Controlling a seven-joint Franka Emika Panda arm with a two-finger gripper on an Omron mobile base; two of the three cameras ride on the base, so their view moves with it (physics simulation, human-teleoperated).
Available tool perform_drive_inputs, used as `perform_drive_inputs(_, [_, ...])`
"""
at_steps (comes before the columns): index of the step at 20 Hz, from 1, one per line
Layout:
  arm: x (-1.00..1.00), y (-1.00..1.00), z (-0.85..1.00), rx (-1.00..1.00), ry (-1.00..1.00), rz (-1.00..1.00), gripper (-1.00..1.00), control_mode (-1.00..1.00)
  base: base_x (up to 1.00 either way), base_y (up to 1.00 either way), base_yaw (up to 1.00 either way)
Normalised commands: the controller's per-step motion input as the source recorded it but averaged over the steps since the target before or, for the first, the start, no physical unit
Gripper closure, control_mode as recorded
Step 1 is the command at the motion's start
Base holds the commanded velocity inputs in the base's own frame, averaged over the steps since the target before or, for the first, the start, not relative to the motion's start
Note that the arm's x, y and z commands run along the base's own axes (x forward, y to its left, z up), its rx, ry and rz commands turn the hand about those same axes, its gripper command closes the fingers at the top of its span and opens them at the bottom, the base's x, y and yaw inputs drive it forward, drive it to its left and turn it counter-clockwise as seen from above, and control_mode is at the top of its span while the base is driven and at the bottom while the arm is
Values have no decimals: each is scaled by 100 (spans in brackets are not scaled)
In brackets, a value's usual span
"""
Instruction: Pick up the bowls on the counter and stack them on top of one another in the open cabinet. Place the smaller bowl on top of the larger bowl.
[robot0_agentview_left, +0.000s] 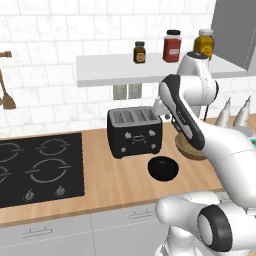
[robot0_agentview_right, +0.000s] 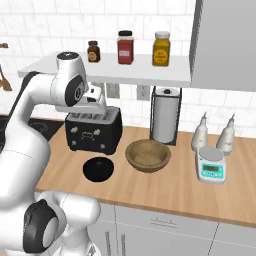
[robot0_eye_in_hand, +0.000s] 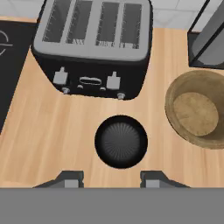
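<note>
Counter (robot0_eye_in_hand: 52, 131): two bowls (robot0_eye_in_hand: 121, 141), one toaster (robot0_eye_in_hand: 92, 46).

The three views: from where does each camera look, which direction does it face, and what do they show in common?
Left base view: behind the arm on its left, facing forward and down at the counter; the white arm rises at lower right, hiding part of the larger bowl.
Right base view: behind on the right, same direction; the arm rises at lower left.
Hand view: on the hand, looking down at the smaller bowl; gripper tips at the bottom.
All share both bowls and the toaster.
</note>
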Motion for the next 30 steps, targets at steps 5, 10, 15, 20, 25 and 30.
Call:
perform_drive_inputs(5, [-11, -49, -26, 0, 0, -6, -100, -100, 0, 0, 0])
perform_drive_inputs(10, [-7, -80, -97, 2, 1, -16, -100, -100, 0, 0, 0])
perform_drive_inputs(15, [3, -21, -100, 0, 15, -17, -100, -100, 0, 0, 0])
perform_drive_inputs(20, [14, 24, -79, 11, 2, -29, -100, -100, 0, 0, 0])
perform_drive_inputs(25, [11, 0, -72, 21, 0, -27, -100, -100, 0, 0, 0])
perform_drive_inputs(30, [35, 1, -49, -3, 0, -14, -100, -100, 0, 0, 0])
